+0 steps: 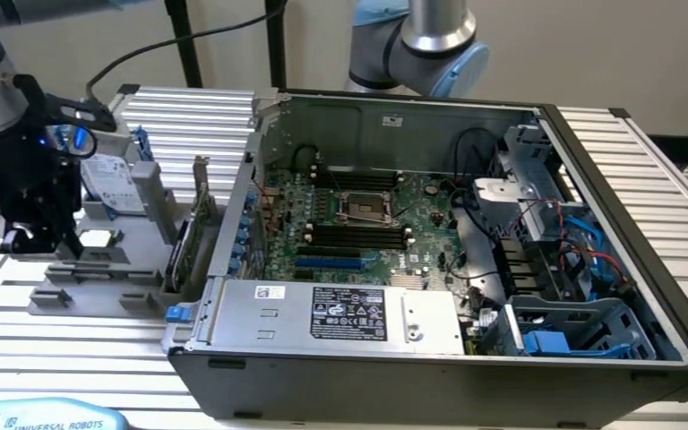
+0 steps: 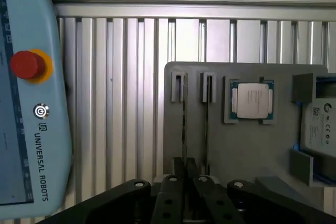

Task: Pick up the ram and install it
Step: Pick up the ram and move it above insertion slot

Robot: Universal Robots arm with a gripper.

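Note:
The ram (image 2: 184, 129) is held on edge in my gripper, lifted out of its slot in the grey parts holder (image 2: 241, 156), seen as a thin dark line. A second thin stick (image 2: 206, 129) stands in the neighbouring slot. My gripper (image 2: 187, 176) sits right over the first stick, its black fingers (image 2: 174, 184) drawn close on either side of it, so it looks shut on the ram. In the exterior view my gripper (image 1: 36, 237) hangs low over the holder (image 1: 93, 291), to the left of the open computer case (image 1: 440, 358). The motherboard's long black slots (image 1: 344, 235) lie empty inside the case.
On the holder also lie a processor chip (image 2: 252, 100) and a white-labelled drive (image 2: 321, 129). A larger card with a metal bracket (image 1: 201, 219) stands between holder and case. A blue teach pendant (image 2: 31, 103) lies on the ribbed aluminium table (image 2: 121, 77).

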